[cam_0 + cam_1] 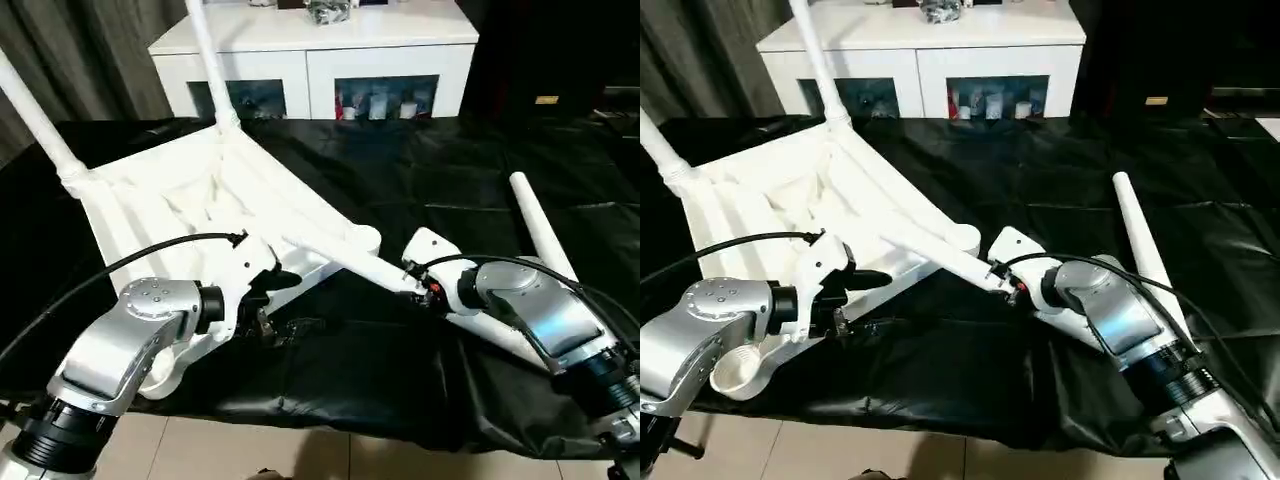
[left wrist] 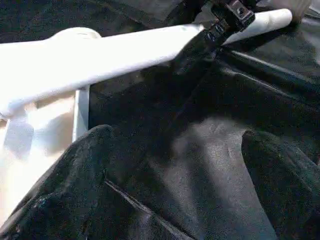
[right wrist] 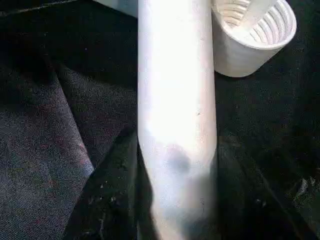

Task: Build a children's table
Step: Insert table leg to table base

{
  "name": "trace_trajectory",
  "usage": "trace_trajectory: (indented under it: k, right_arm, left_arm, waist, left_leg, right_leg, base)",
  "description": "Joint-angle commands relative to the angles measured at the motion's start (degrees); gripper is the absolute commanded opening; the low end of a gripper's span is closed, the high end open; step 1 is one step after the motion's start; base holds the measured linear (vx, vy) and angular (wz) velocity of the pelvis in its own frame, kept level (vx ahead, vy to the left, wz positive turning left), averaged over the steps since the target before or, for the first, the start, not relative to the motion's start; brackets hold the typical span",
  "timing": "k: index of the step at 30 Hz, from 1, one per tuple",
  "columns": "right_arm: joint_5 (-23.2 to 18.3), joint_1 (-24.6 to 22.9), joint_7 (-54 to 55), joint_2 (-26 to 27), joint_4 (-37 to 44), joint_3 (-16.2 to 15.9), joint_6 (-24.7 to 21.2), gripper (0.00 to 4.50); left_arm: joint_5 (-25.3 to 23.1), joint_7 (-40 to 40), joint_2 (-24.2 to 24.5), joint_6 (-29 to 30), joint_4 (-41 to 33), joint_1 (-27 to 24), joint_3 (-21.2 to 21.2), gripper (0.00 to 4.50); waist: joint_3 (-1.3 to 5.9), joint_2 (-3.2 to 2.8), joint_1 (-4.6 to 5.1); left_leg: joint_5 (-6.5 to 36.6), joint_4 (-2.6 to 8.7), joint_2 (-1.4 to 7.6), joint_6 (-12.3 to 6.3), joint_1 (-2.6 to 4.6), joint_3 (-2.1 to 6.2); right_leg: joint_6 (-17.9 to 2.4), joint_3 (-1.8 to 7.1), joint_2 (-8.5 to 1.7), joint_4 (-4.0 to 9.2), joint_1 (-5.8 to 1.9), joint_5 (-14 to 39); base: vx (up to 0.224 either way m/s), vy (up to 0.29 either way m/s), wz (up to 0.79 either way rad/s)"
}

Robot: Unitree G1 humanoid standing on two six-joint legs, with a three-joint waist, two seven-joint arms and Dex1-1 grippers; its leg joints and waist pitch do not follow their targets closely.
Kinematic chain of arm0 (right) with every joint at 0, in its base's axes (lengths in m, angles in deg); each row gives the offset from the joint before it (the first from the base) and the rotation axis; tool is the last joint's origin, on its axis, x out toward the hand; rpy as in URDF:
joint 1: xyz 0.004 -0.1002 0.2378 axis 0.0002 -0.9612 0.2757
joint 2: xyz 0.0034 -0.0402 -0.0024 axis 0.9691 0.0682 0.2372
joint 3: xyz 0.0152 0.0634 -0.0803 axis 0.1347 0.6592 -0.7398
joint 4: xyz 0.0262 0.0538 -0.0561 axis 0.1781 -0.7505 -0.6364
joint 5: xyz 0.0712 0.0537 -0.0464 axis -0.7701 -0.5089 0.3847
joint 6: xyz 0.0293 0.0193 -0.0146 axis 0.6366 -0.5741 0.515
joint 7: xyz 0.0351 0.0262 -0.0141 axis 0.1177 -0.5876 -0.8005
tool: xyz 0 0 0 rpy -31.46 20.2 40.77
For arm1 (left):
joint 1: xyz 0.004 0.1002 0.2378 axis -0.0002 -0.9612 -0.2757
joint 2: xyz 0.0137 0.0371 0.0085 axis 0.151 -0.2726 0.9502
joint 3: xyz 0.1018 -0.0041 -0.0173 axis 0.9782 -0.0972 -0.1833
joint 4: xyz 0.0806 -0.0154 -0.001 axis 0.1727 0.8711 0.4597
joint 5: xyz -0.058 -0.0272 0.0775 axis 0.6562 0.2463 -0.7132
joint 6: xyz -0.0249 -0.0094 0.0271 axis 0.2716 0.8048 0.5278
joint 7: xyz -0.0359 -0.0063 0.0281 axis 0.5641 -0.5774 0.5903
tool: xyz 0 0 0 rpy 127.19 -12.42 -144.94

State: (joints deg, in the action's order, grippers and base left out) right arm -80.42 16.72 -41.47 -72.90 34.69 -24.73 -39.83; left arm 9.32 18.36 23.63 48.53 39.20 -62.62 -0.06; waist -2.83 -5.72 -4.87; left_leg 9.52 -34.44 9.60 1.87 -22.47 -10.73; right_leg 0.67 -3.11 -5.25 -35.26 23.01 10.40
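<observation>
— While the left gripper [image 1: 268,305] hovers with fingers spread wide by the near edge of the upturned table [image 1: 190,205], what's the right doing?

— The right gripper [image 3: 175,200] clamps a leg [image 1: 345,255] beside its empty socket [image 3: 255,35].

— Risk?

— Tilted, it may cross-thread or slip; farther off, two legs already stand.

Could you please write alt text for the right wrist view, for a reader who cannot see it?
A white table leg runs up the middle of the picture, gripped between the right gripper's two black fingers. Beside the leg's far part stands a white threaded socket, empty, on a black cloth.
</observation>
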Motion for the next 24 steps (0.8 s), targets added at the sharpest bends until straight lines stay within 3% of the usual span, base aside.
trace_trajectory:
  k: [1, 6, 7, 9, 13, 18, 19, 24]
  right_arm:
    - [-2.17, 0.58, -0.14, 1.77, -0.35, 2.53, 0.08, 1.6]
    - [-10.49, 2.5, 2.46, 7.54, -0.12, 11.95, -3.56, 1.58]
    - [-14.66, 4.23, 4.91, 10.92, -0.69, 17.35, -3.75, 1.58]
    - [-17.19, 5.29, 6.43, 12.94, -1.21, 20.6, -3.75, 1.58]
    - [-28.69, 9.29, 13.09, 21.6, -1.4, 31.81, -0.94, 1.58]
    - [-34.75, 10.39, 19.95, 30.16, -0.57, 37.99, 0.37, 1.58]
    - [-36.04, 10.67, 22.84, 33.57, -0.59, 39.55, 2.31, 1.58]
    - [-38.35, 11.82, 27.42, 38.66, -1.48, 42.22, 5.56, 1.57]
  left_arm:
    - [-0.12, -0.08, 0.82, 0.27, -0.45, 0.46, 0.08, 4.5]
    - [-0.34, -2.9, -0.68, 0.0, 1.05, 1.28, -2.11, 4.5]
    - [-0.1, -6.26, -2.81, 1.62, 2.99, 2.77, -4.07, 4.5]
    - [0.34, -8.18, -4.38, 2.51, 4.12, 3.62, -5.32, 4.5]
    - [6.41, -11.25, -12.55, 4.65, 5.49, 4.9, -8.72, 4.5]
    - [10.0, -12.61, -19.12, 4.56, 7.01, 5.61, -8.82, 4.5]
    - [10.2, -13.43, -21.86, 3.47, 8.11, 6.1, -8.8, 4.5]
    - [10.72, -13.55, -24.78, 2.7, 8.72, 6.56, -9.0, 4.5]
  waist:
    - [3.87, 0.71, 0.22]
    - [3.91, 0.58, 0.49]
    - [3.95, 0.56, 0.72]
    - [4.1, 0.59, 0.73]
    - [4.13, 0.51, 0.64]
    - [4.56, 0.5, 0.43]
    - [4.66, 0.41, 0.39]
    - [4.59, 0.1, 0.48]
  left_leg:
    - [17.65, 4.02, 2.65, 0.14, 1.42, 1.53]
    - [17.62, 4.04, 2.61, -0.14, 1.46, 1.57]
    - [18.06, 4.03, 2.52, 0.14, 1.55, 1.47]
    - [17.56, 4.01, 2.42, 0.57, 1.58, 1.61]
    - [17.57, 3.99, 2.46, 0.63, 1.64, 1.49]
    - [13.26, 4.03, 2.45, -0.24, 1.22, 1.38]
    - [12.65, 3.99, 2.46, -0.31, 1.15, 1.42]
    - [12.12, 4.17, 2.52, -0.67, 1.06, 1.39]
  right_leg:
    - [-12.82, 2.03, -2.52, 4.19, -2.3, 14.1]
    - [-12.5, 2.03, -2.58, 4.18, -2.27, 14.5]
    - [-12.48, 2.06, -2.5, 4.21, -2.14, 14.86]
    - [-12.43, 1.87, -2.55, 4.17, -2.19, 14.94]
    - [-12.51, 1.88, -2.84, 4.45, -1.93, 15.57]
    - [-12.32, 1.85, -2.74, 4.03, -2.11, 10.0]
    - [-12.39, 1.79, -2.73, 3.9, -2.14, 9.33]
    - [-11.87, 1.61, -2.61, 3.96, -2.1, 7.75]
  base:
    - [0.0, 0.0, 0.0]
    - [0.0, 0.0, 0.0]
    - [0.0, 0.0, 0.0]
    - [0.0, 0.0, 0.0]
    - [0.0, 0.0, 0.0]
    - [0.0, 0.0, 0.0]
    - [0.0, 0.0, 0.0]
    - [0.0, 0.0, 0.0]
